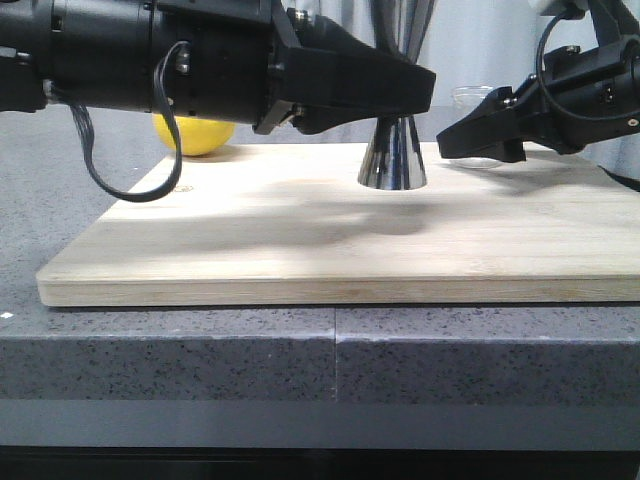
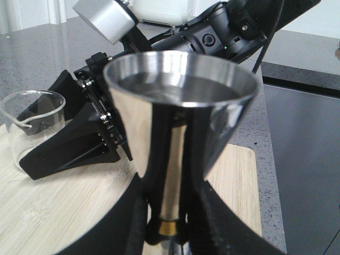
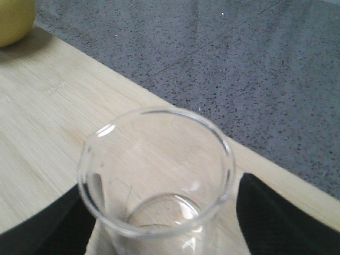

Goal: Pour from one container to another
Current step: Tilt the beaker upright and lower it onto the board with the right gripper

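Beaker upright mid-frame between right end effector fingers, apparently empty. Left end effector clamped jigger waist, liquid seemingly inside. Pour judged done.

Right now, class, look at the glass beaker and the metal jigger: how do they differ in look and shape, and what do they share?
The beaker is clear glass you can see through; the jigger is shiny, opaque steel. The beaker is roughly straight-sided with a rounded rim; the jigger flares from a narrow, gold-banded waist. Shared: both stand upright on the wooden board, each sitting between an arm's pincer fingers.
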Robot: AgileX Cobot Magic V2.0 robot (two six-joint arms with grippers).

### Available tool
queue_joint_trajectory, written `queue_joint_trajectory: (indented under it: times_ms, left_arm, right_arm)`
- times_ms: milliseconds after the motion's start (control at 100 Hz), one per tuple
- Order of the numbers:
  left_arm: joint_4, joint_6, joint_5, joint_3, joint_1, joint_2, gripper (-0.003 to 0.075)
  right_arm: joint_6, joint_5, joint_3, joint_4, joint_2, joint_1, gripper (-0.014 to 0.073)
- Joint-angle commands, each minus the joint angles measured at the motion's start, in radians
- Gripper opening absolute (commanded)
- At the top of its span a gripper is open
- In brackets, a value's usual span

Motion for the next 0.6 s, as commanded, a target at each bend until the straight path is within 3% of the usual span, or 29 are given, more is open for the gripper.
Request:
queue_joint_trajectory:
  times_ms: [0,590]
  left_arm:
    - [-0.055,-0.008,-0.064,-0.031,0.0,-0.056,0.0038]
    - [-0.055,-0.008,-0.064,-0.031,0.0,-0.056,0.0038]
  right_arm:
    - [-0.011,-0.047,-0.022,0.044,-0.038,-0.006,0.0545]
    - [-0.011,-0.064,-0.097,0.097,-0.081,-0.006,0.0573]
